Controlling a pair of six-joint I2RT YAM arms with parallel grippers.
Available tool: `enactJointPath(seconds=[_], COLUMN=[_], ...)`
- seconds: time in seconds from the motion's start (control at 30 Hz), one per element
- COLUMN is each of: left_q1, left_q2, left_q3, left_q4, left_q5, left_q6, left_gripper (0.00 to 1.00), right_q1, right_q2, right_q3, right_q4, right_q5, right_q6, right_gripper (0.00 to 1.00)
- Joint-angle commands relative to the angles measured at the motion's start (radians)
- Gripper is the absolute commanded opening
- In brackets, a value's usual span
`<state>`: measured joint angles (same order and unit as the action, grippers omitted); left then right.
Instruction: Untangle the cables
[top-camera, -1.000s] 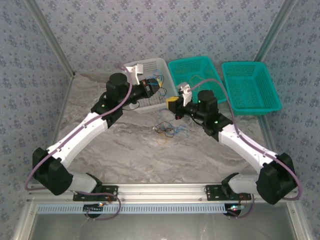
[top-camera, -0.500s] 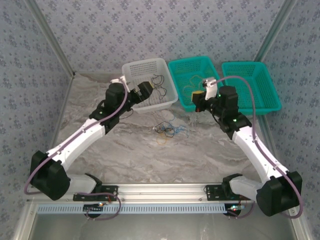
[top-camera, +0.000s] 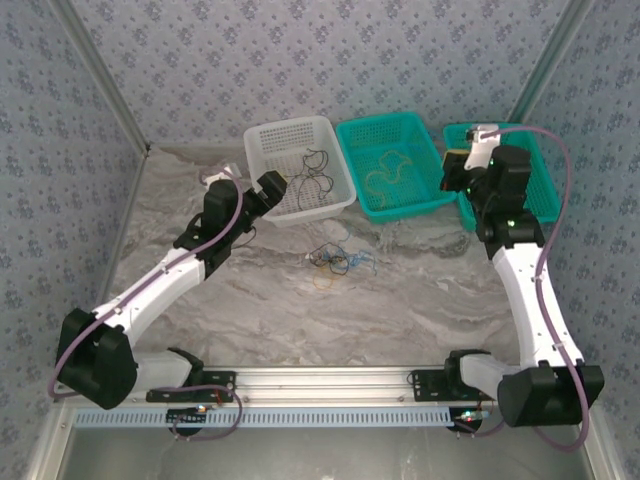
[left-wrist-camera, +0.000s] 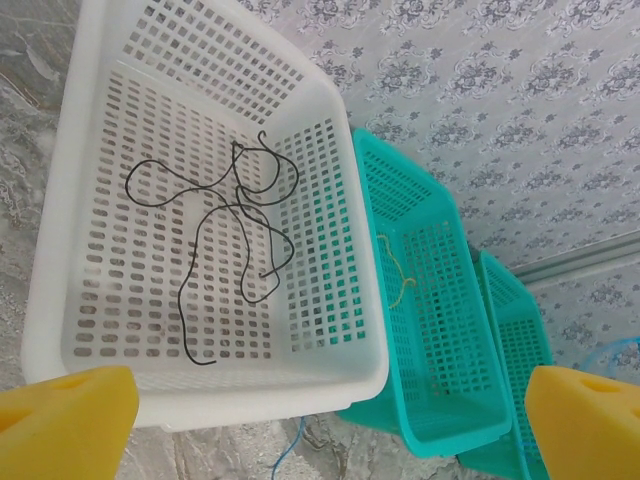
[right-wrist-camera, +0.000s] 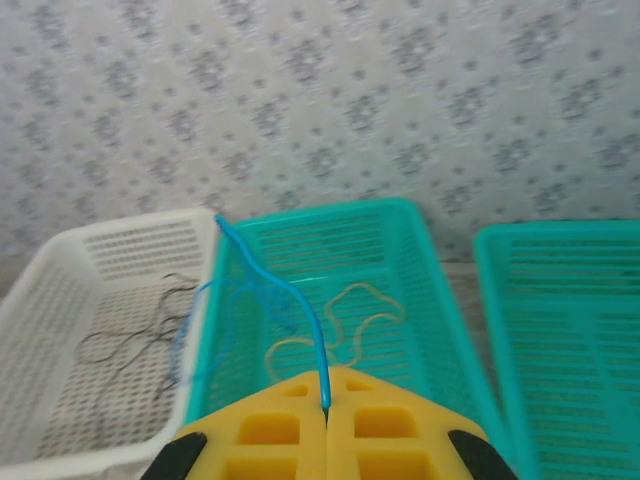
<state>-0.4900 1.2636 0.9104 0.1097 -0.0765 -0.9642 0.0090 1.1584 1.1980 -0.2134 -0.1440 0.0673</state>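
Right gripper (top-camera: 458, 165) swung out over the far-right teal basket (top-camera: 525, 205); left gripper (top-camera: 272, 187) opened wide.
Top: leftover tangle (top-camera: 335, 260) on table (top-camera: 400, 300) - nearer left arm.
Left wrist: black cable (left-wrist-camera: 230, 230) lies in white basket (left-wrist-camera: 360, 300).
Right wrist: fingers pinched on blue cable (right-wrist-camera: 300, 310) - it trails left, that teal basket lies right.

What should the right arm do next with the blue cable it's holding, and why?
Probably lower it into the right-hand green basket and open the fingers there. The right fingers are shut on the blue cable. The black cable already lies in the white basket and the yellow cable in the middle green basket, so the third looks meant for blue.
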Motion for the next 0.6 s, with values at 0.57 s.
enactJointPath(seconds=[0.57], left_q1=[0.010], left_q2=[-0.020], left_q3=[-0.018], left_q4=[0.044], left_q5=[0.015], left_q6=[-0.018], left_gripper=[0.99], right_q1=[-0.231], right_q2=[0.429], right_q3=[0.307], right_q4=[0.089], right_q5=[0.212], right_q6=[-0.313], right_gripper=[0.00])
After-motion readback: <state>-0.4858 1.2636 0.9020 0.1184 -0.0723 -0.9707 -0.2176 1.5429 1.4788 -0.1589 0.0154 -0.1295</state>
